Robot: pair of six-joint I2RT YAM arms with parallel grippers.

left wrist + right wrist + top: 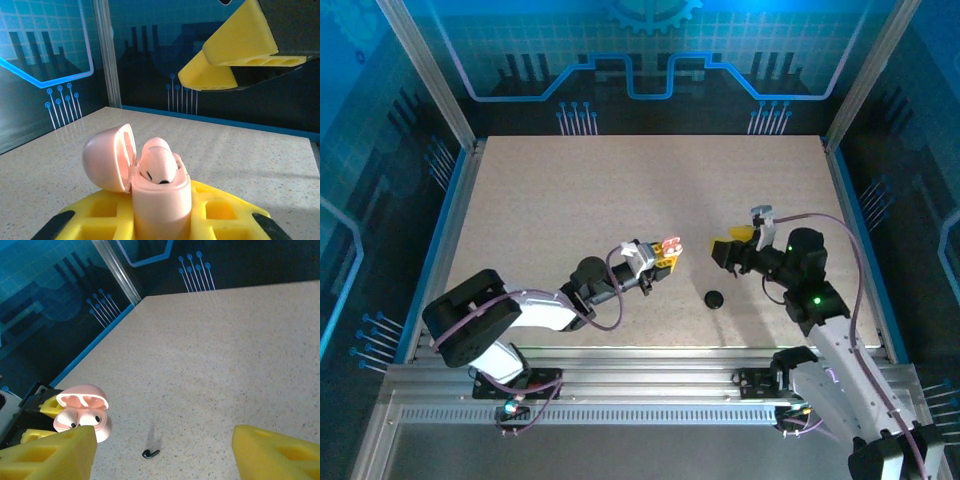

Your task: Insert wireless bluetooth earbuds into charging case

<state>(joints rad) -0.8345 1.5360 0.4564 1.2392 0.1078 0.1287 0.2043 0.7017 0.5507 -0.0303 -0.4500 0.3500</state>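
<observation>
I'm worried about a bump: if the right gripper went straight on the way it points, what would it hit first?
Probably the open pink charging case in the left gripper, straight ahead of the right gripper from above. Height is unclear, so it might pass over.

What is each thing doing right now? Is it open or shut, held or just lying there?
left gripper: shut on the charging case.
charging case: held, lid flipped open.
earbud: sitting in the case.
small black piece: lying loose on the table, apart from the case.
right gripper: open, holding nothing.
</observation>
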